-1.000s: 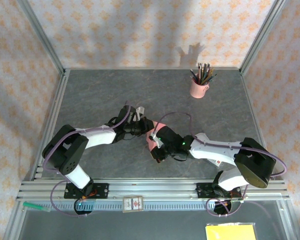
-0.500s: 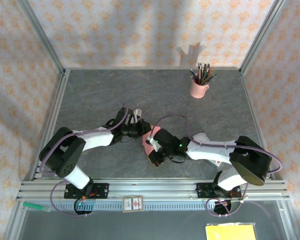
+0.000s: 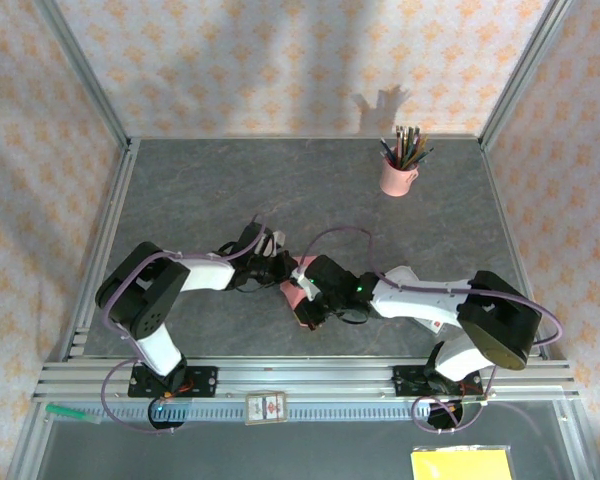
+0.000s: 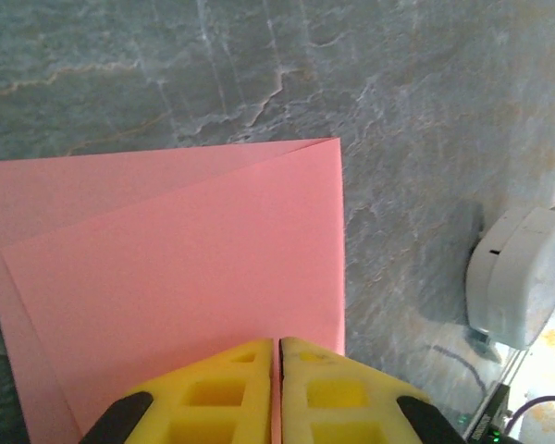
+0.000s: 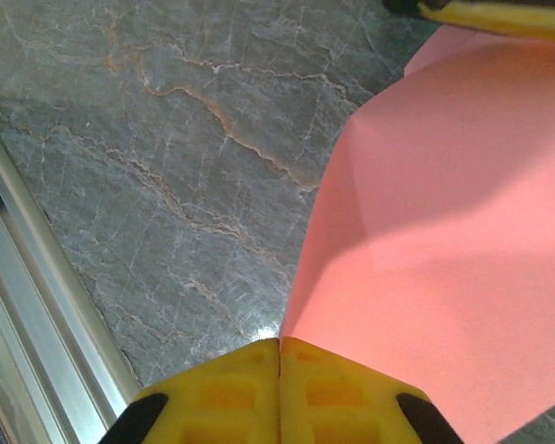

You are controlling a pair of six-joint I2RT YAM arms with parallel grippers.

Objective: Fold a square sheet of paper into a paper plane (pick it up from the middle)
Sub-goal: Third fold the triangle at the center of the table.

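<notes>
Centrally on the grey table [image 3: 430,250], the square sheet of paper [image 4: 166,268], folded over itself, lies between both arms. The left pincer [image 4: 279,347] has its fingers pressed together over the sheet's edge. The right pincer [image 5: 279,347] is likewise together at a paper corner. Whether either actually pinches it is unclear.

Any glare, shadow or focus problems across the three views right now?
Top external: evenly lit, sharp; the pencil cup throws a shadow on the back wall. Right wrist: upper part of the square sheet of paper is darker than the lower; small glare spot on the table by its lower corner. Left wrist: paper crisp; lower right corner by the white object washed out.
</notes>
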